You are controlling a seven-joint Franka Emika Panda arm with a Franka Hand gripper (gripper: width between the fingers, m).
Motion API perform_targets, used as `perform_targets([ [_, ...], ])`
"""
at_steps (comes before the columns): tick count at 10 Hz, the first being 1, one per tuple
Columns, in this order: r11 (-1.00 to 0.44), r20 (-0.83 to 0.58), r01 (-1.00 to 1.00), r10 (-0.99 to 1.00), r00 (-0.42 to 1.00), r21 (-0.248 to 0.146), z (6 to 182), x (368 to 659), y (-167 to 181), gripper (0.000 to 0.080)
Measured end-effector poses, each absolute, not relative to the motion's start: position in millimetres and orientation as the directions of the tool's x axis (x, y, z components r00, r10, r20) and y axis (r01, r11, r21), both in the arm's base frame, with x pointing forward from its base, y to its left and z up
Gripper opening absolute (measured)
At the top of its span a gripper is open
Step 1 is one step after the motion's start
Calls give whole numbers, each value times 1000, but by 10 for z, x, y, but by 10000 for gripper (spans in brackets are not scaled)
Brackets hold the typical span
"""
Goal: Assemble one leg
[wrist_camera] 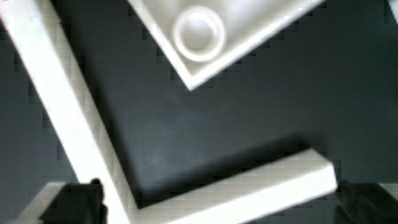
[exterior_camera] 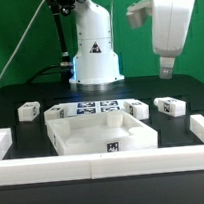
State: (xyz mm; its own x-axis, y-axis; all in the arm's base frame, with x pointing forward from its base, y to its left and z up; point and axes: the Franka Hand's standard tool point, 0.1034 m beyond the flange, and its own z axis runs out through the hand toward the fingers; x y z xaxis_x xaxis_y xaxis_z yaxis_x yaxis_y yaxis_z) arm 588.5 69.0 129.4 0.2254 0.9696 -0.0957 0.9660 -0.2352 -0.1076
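Note:
Several small white tagged legs lie on the black table. Two legs are at the exterior view's left, and two legs point(exterior_camera: 139, 108) point(exterior_camera: 171, 106) are at its right. The big white square tabletop point(exterior_camera: 101, 132) lies in the middle. Its corner with a round hole point(wrist_camera: 199, 35) shows in the wrist view. My gripper point(exterior_camera: 166, 72) hangs high above the black table. In the wrist view my gripper point(wrist_camera: 231, 203) is open and empty, with its dark fingers point(wrist_camera: 80, 202) far apart. No leg shows in the wrist view.
A low white wall point(exterior_camera: 106, 166) borders the table's front and both sides; its corner point(wrist_camera: 107, 150) shows in the wrist view. The marker board point(exterior_camera: 89, 108) lies behind the tabletop, in front of the robot base point(exterior_camera: 94, 51).

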Motion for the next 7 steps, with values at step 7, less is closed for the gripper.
perform_targets([
  [7,-25,-57,996,998,20,-89,1148,5817,512,650],
])
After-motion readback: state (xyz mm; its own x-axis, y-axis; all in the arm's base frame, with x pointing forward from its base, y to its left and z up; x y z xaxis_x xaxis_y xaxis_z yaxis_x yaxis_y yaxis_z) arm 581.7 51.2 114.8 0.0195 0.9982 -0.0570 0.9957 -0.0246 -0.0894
